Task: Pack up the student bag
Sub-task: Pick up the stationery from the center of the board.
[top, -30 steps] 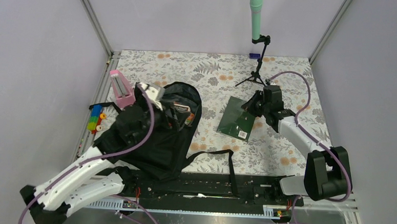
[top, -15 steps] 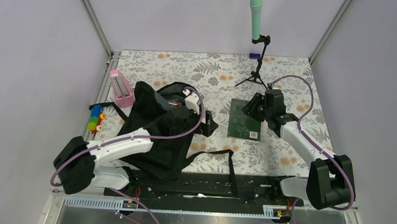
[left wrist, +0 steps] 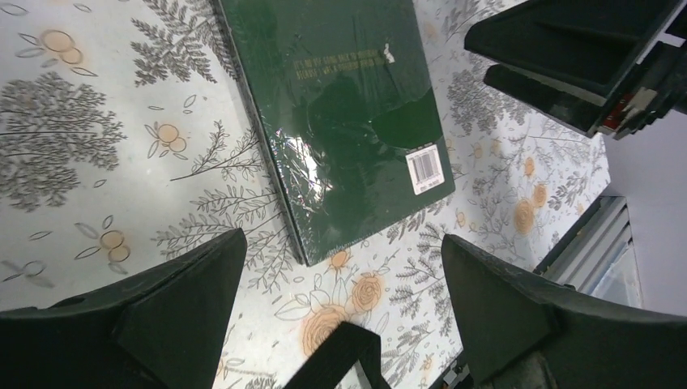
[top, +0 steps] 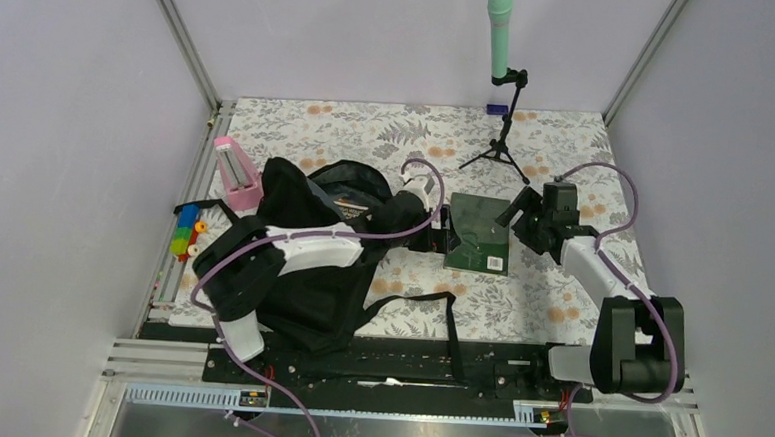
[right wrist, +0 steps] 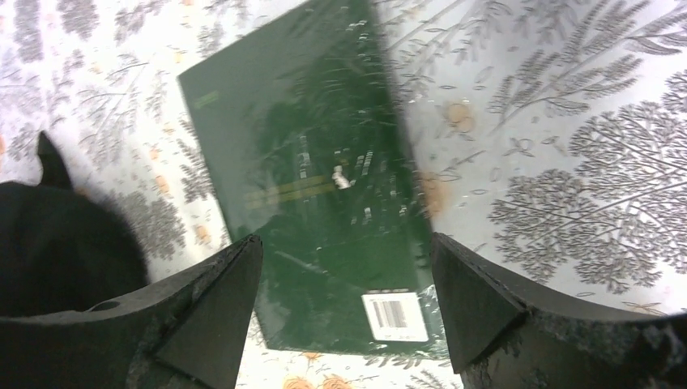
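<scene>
Dark green, plastic-wrapped rectangular book (top: 480, 233) is lying flat on the floral-printed surface (top: 560, 288), directly ahead of both sets of jaws. The left jaws are standing released, with the book's barcoded short edge nearest them and its long axis running away, slightly askew. The right jaws are likewise gaping over the opposite side, gripping nothing. Neither arm is showing as clearly nearer. The large black fabric student bag (top: 305, 274) is sitting behind the left jaws. The left arm (top: 302, 242) is stretching across it, likely obstructing its mouth. A tripod-mounted mint-green cylinder (top: 499, 24) is standing beyond the book, well apart.
</scene>
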`<state>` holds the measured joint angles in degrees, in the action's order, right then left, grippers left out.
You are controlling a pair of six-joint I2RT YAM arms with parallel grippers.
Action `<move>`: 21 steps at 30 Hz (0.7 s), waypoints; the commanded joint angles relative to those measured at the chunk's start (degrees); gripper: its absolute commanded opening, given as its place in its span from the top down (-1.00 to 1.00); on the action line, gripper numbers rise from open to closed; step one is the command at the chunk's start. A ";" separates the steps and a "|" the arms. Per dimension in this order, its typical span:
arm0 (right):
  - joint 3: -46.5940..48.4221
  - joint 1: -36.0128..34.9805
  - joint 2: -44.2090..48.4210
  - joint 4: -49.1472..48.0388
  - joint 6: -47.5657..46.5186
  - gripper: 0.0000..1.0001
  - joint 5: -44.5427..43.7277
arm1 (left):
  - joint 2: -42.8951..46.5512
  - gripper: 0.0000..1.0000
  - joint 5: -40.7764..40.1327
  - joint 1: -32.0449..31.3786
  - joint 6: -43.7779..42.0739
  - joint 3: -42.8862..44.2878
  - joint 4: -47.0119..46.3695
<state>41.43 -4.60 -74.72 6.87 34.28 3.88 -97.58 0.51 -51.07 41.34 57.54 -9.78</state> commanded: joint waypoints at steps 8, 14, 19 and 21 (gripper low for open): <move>-0.94 4.25 -9.69 1.66 -1.08 -0.79 6.46 | -14.49 -0.87 2.51 -0.18 4.63 10.34 4.33; 0.16 4.20 -12.00 1.74 -3.35 -0.68 13.39 | -18.00 -0.81 7.43 -0.14 6.96 9.80 -2.60; 2.50 4.25 -15.41 3.11 -5.37 -0.61 22.33 | -20.14 -0.64 10.32 -0.11 8.55 9.63 -8.53; 1.89 4.23 -15.43 1.52 -5.03 -0.55 25.77 | -19.27 -0.54 10.43 -0.09 8.75 8.14 -11.94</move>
<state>42.94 0.27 -88.40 7.46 30.30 18.61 -115.37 6.98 -50.74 48.07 66.78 -14.17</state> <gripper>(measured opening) 0.800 0.807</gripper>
